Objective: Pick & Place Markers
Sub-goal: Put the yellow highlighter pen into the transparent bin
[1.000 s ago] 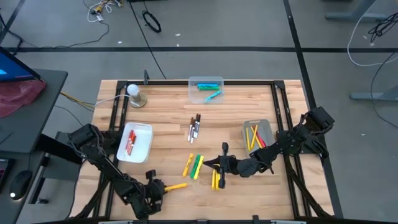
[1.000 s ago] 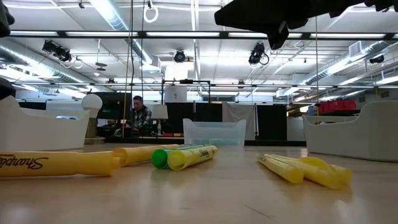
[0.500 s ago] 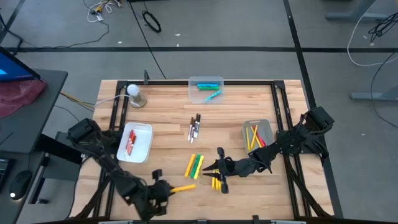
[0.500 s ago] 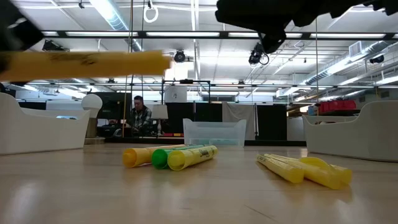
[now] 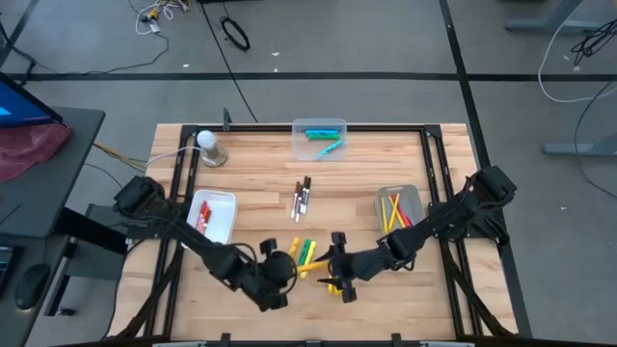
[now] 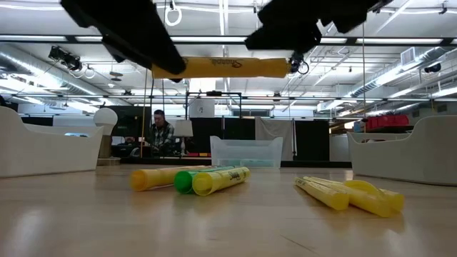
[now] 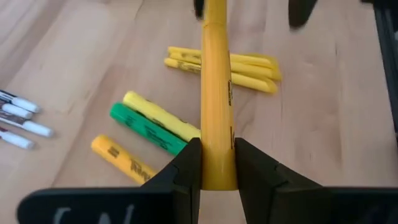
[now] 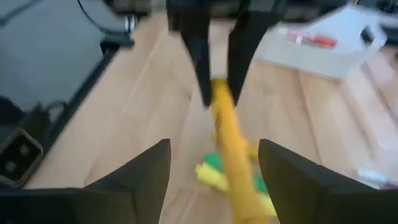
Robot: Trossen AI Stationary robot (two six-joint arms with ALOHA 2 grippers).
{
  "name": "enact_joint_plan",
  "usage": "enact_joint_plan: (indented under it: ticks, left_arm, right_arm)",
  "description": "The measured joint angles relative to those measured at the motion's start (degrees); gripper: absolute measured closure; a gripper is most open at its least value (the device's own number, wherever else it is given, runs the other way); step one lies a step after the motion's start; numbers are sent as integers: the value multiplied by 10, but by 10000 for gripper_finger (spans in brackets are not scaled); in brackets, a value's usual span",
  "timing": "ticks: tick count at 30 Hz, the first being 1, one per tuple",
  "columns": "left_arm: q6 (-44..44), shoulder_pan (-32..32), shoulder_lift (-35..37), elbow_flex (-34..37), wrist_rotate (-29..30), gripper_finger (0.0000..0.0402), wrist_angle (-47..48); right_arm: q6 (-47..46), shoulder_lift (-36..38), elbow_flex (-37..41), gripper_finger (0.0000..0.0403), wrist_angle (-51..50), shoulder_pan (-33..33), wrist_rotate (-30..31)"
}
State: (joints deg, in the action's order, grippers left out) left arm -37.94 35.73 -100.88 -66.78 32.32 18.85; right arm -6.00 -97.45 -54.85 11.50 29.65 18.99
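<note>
Yellow marker (image 7: 214, 99) between left jaws.

A robotics lab is indicated: ceiling strip lights (image 6: 128, 18), exposed ducts, taped concrete floor (image 5: 386, 58), loose cables (image 5: 234, 34), and a person (image 6: 160, 133) seated at distant workstations.

Overhead looking straight down, low at tabletop level, wrist views close, sharing yellow marker (image 6: 221, 68)

A yellow marker (image 7: 216, 112) with black lettering hangs over yellow and green markers (image 7: 146, 127) on pale wood.
</note>
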Motion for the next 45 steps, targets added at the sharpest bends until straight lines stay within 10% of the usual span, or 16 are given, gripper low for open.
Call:
enact_joint_plan:
  ticks: [33,45]
  left_arm:
    - [19,-10,0,0,7,279,-10]
    - [37,-7,0,44,60,184,19]
  right_arm:
    - [-72,-25,0,343,-52,1,41]
    - [-223,103,-33,346,-430,-59,97]
